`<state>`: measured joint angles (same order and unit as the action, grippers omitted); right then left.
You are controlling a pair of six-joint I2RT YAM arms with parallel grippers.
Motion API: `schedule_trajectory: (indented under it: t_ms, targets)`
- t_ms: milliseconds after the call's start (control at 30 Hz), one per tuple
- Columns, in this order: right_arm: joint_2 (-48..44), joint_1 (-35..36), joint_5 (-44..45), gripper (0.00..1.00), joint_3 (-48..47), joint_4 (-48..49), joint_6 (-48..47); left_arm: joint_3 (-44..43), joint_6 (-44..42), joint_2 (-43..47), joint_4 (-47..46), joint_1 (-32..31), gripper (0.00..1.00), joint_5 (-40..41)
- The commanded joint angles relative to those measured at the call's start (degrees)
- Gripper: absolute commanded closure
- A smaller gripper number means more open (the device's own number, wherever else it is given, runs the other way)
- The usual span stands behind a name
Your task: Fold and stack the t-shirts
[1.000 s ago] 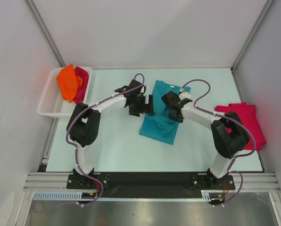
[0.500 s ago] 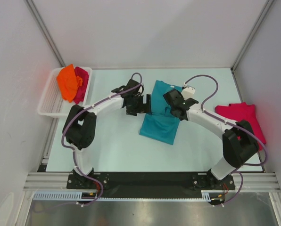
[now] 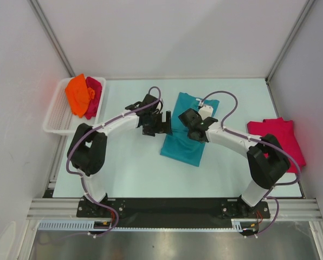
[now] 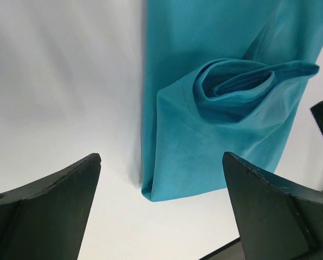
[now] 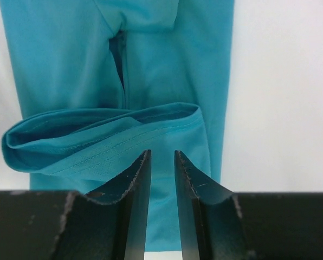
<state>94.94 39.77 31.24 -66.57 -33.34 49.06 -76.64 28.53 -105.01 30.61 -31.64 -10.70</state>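
Presently the left end effector (image 4: pixel 160 160) hangs spread over the rolled fold of the teal shirt (image 4: pixel 205 135); the right end effector (image 5: pixel 162 154) is nearly pressed together, empty. A shallow pinch may let the fold unroll.

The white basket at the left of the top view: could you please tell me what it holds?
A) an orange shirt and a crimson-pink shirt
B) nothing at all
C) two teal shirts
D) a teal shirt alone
A: the white basket holds an orange shirt with a crimson-pink shirt beside it, while the teal shirt lies well outside it.
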Motion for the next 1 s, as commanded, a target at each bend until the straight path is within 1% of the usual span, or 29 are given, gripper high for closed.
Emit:
schedule_trajectory:
  t_ms: [0, 400, 533, 733, 967]
  targets:
    - [2.7, 0.4, -1.0, 0.71, -0.3, 2.6, 0.7, 1.0, 0.4, 2.8, -1.4, 0.2, 0.00, 0.1]
    - [8.2, -0.3, -1.8, 0.74, -0.3, 5.1, 0.3, 1.4, 0.6, 1.5, -2.6, 0.1, 0.00, -1.5]
    - [11.8, -1.2, -1.5, 0.75, -0.5, 5.8, 0.0, 2.3, 0.6, 2.4, -2.7, -0.1, 0.01, -2.0]
    - [13.6, -2.3, 0.9, 0.76, -2.1, 5.8, -0.5, 5.6, 0.6, 4.3, -3.3, -1.2, 0.01, -2.0]
    - [12.1, -3.1, 3.3, 0.75, -3.0, 5.0, -1.0, 14.2, 1.2, 8.4, -5.2, -3.3, 0.01, -1.3]
